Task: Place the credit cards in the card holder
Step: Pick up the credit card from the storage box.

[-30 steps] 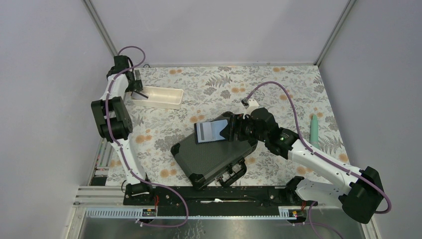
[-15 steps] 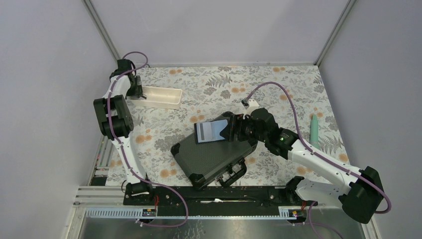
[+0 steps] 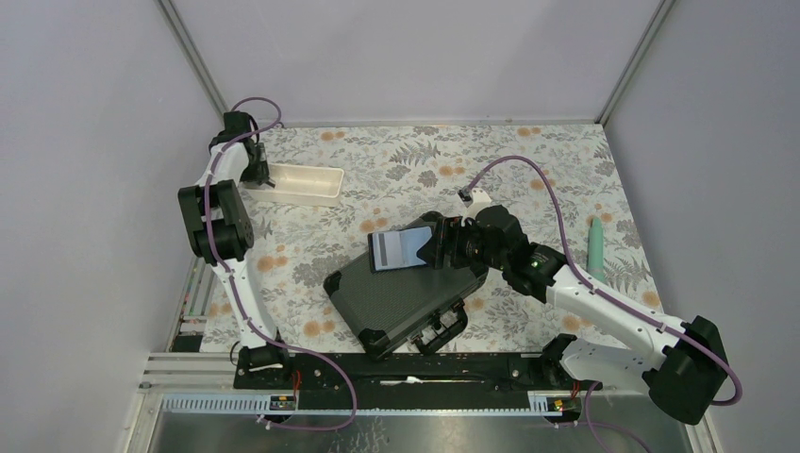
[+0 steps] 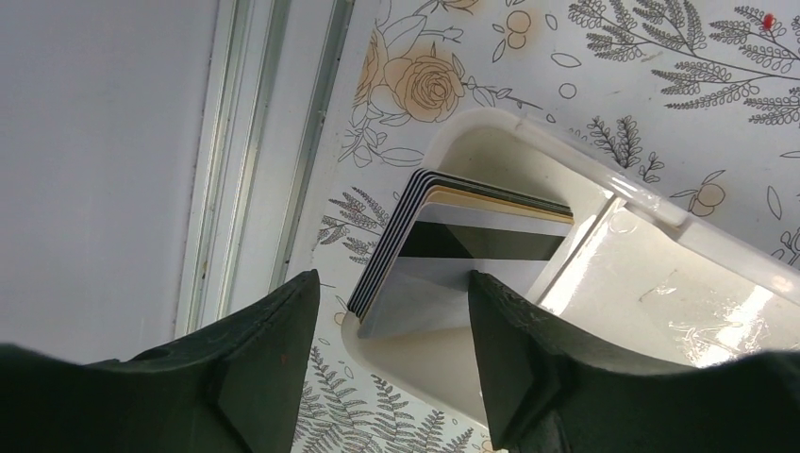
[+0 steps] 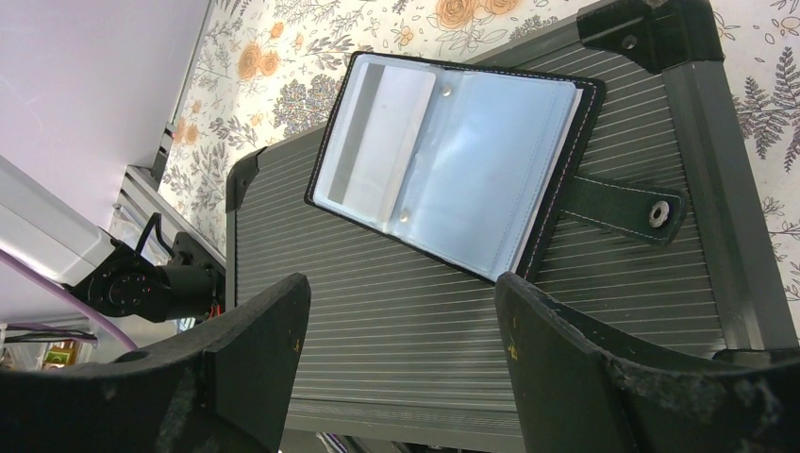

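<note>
**Jaws apart on both arms, nothing pinched**

Spread, the left jaws hang over the far-left end of the white tray [image 4: 660, 293], close to the bench's [image 3: 528, 170] back-left corner. In the wrist view their dark fingers [image 4: 269, 359] frame the credit cards [image 4: 472, 247]. Whether either fingertip touches the stack cannot be told. The cards stand on edge as a tight stack inside that end of the tray, leaning against its rounded end wall. Dark card edges show along the stack's left side. The nearest face is pale grey with a black stripe, and a yellowish card peeks out behind it.

Near mid-bench the right jaws are spread wide as well, with nothing between the fingers [image 5: 255, 349]. They hover just beside the card holder [image 5: 453, 160], clear of it. The holder lies opened flat on the ribbed lid of the black hard case [image 5: 377, 349] — grey-blue pockets facing up. Its snap tab [image 5: 623, 212] is stretched out on the lid. Tray and holder are well apart.
</note>
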`<state>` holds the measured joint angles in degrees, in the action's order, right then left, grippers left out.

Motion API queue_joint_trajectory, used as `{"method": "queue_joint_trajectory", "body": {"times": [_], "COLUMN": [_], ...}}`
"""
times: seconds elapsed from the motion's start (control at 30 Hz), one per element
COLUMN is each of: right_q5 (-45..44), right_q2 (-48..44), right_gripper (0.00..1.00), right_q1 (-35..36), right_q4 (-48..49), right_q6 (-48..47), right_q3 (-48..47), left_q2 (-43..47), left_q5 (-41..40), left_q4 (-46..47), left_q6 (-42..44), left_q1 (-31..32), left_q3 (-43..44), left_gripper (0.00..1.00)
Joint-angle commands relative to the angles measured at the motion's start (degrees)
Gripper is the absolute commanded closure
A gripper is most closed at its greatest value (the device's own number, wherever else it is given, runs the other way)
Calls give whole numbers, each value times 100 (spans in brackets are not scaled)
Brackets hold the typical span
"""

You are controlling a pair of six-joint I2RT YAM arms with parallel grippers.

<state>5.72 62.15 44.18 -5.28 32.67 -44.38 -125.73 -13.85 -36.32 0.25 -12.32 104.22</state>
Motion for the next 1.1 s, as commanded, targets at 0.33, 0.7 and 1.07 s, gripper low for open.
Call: {"method": "queue_joint_trajectory", "body": {"times": [0.33,0.7,1.07], "right_q5": [123,140,124], "right_q2": [-137,-152,-171], "right_gripper": [22,22,22], "right_q1": [-49,-47,-54], "right_q4": [178,180,183], "right_q6": [5,11,23], "right_q3": [-9,-5,6], "left_q2": [638,630,427], "left_q5": [-386,-366,-307], "left_q4": [332,368,292], "left_q6": [78,110,143], "left_q1": [41,41,37], "left_q3": [-11,-126,-95], "left_gripper": [51,54,57]}}
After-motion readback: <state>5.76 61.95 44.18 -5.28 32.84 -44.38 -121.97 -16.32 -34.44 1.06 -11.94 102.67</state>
